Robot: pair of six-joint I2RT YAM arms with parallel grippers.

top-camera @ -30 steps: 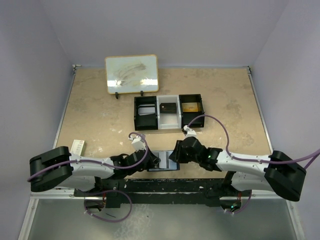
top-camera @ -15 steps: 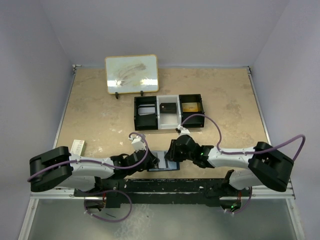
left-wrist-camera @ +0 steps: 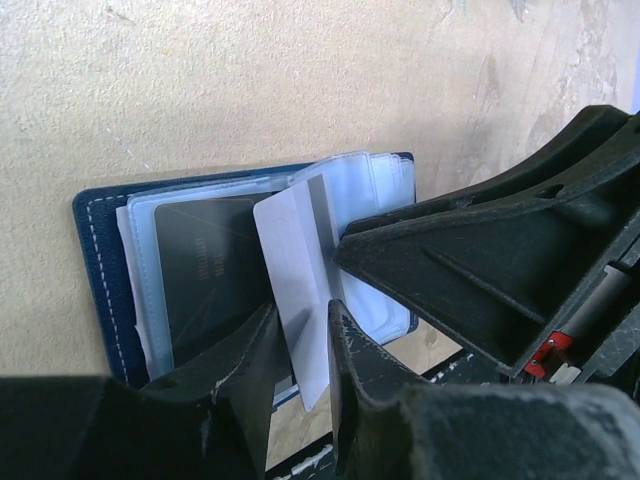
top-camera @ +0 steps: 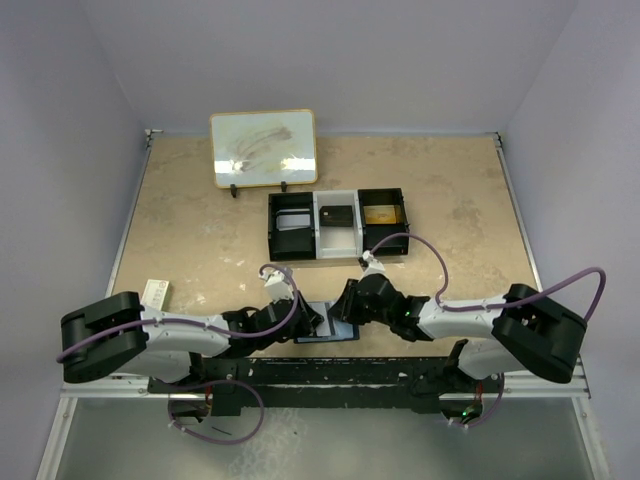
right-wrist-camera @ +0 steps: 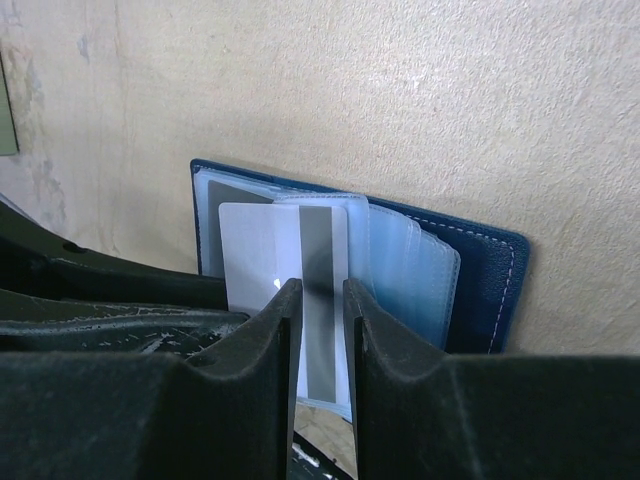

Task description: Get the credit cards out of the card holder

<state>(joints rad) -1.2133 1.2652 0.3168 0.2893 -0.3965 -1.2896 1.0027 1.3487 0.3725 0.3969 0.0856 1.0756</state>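
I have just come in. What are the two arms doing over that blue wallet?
The left tool and the right tool meet over the open card holder, which lies flat on the table near the arms' bases. A white card with a grey stripe sticks out from its clear pockets. This card shows in the narrow gap of each tool, but I cannot tell whether either one clamps it. A dark card sits inside a pocket.
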